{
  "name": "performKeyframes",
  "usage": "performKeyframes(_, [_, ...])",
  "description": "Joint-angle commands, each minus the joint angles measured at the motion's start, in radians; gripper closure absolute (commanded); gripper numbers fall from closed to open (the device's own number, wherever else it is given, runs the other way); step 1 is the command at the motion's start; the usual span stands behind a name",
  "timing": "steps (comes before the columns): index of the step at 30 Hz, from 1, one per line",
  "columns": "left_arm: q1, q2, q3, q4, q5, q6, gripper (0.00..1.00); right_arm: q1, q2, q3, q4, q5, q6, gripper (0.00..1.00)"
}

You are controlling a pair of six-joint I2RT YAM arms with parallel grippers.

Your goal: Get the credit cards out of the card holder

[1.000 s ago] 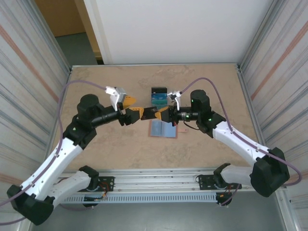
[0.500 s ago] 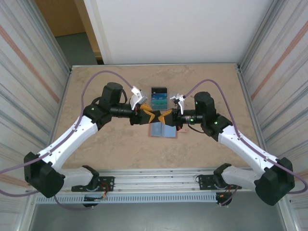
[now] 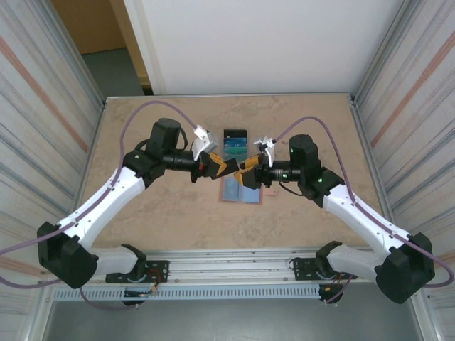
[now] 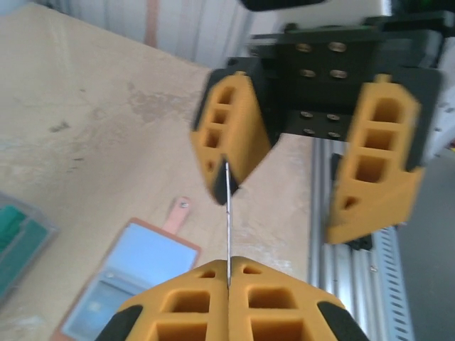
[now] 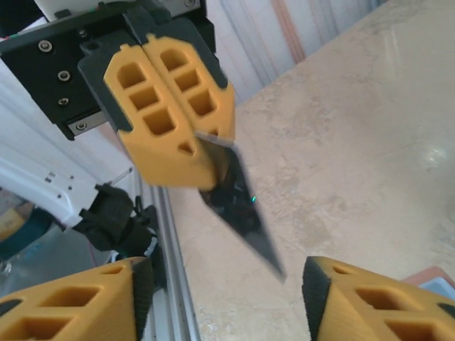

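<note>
Tabletop [image 3: 199, 227] overhead carries card stack [image 3: 234, 142]; right wrist faces clamped card [image 5: 238, 202].

Soft, even light falls from above, leaving only faint shadows on the pale surface [image 3: 313, 128], while both wrist views look hazy and blurred up close, with a whitish glare patch in the right wrist view.

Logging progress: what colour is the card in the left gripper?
The card looks glossy black; the right wrist view shows it best.
</note>
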Motion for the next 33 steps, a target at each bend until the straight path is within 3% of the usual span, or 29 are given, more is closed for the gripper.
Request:
performKeyframes(1, [0.036, 0.069, 0.07, -0.005, -0.072, 0.099, 1.0, -0.024, -0.024, 0.005, -0.045, 0.073, -0.009, 0.33])
performKeyframes(2, [0.045, 0.095, 0.087, -0.003, -0.086, 0.124, 1.0, -0.026, -0.03, 0.003, -0.054, 0.09, -0.008, 0.28])
performKeyframes(3, [0.055, 0.127, 0.107, 0.002, -0.096, 0.151, 1.0, -0.028, -0.038, 0.004, -0.064, 0.118, -0.006, 0.0])
performKeyframes(9, [0.119, 0.326, 0.254, 0.048, -0.064, 0.275, 1.0, -0.054, -0.085, 0.0, -0.107, 0.253, 0.019, 0.01])
performKeyframes(14, [0.123, 0.474, 0.377, 0.038, -0.081, 0.412, 1.0, -0.098, -0.136, -0.007, -0.1, 0.353, 0.087, 0.01])
performKeyframes(18, [0.131, 0.581, 0.463, 0.039, -0.053, 0.495, 1.0, -0.124, -0.151, 0.02, -0.116, 0.344, 0.115, 0.01])
performKeyframes(24, [0.151, 0.748, 0.61, 0.038, 0.037, 0.57, 1.0, -0.128, -0.144, 0.049, -0.157, 0.442, 0.119, 0.01])
performKeyframes(33, [0.163, 0.955, 0.805, 0.01, 0.069, 0.644, 1.0, -0.125, -0.139, 0.068, -0.257, 0.546, 0.139, 0.01])
